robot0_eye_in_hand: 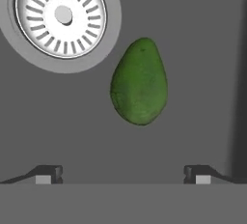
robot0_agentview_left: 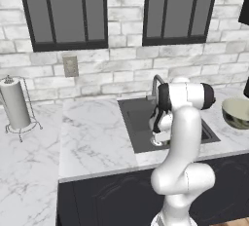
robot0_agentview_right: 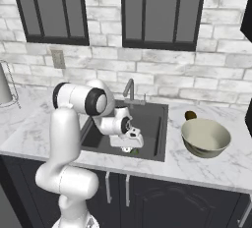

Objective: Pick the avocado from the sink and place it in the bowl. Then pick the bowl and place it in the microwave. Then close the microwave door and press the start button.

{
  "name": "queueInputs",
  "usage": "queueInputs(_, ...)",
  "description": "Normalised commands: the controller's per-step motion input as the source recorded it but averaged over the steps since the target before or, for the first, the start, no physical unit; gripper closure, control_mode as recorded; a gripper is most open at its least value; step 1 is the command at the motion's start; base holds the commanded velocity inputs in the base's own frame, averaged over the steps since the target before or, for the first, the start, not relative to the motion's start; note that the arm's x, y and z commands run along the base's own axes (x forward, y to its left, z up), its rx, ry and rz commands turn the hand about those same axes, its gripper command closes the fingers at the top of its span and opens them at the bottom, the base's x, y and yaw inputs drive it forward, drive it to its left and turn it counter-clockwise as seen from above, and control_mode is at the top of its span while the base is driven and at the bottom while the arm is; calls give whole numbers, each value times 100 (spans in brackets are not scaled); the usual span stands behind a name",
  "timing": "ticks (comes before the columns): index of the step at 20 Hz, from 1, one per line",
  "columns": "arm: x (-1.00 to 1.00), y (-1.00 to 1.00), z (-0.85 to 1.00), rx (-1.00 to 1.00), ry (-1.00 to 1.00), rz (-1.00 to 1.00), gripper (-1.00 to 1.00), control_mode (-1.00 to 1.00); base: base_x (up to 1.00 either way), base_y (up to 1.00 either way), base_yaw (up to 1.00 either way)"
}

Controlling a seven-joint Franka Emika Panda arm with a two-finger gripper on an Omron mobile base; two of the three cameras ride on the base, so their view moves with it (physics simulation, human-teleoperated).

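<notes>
The gripper [robot0_eye_in_hand: 123,175], jaws spread wide and empty, hangs over the sink [robot0_agentview_right: 152,124] floor. The avocado [robot0_eye_in_hand: 139,81] lies just beside the drain [robot0_eye_in_hand: 61,18].

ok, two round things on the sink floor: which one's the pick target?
The green avocado, lying loose beside the slotted steel drain set into the floor.

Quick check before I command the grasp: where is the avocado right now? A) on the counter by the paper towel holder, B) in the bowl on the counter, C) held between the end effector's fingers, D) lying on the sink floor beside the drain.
D: the hand view shows the avocado lying on the sink floor beside the drain, ahead of the open end effector.
</notes>
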Motion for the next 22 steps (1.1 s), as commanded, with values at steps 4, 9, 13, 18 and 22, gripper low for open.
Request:
queueInputs(4, 45, -1, -39, 0, 0, 2, -100, -100, 0, 0, 0)
queueInputs(9, 48, -2, -37, 0, 0, 1, -100, -100, 0, 0, 0)
queueInputs(13, 43, -8, -32, 0, 0, 0, -100, -100, 0, 0, 0)
queueInputs(18, 32, -31, -21, 0, 0, 0, -100, -100, 0, 0, 0)
queueInputs(22, 1, -18, -39, 0, 0, 0, -100, -100, 0, 0, 0)
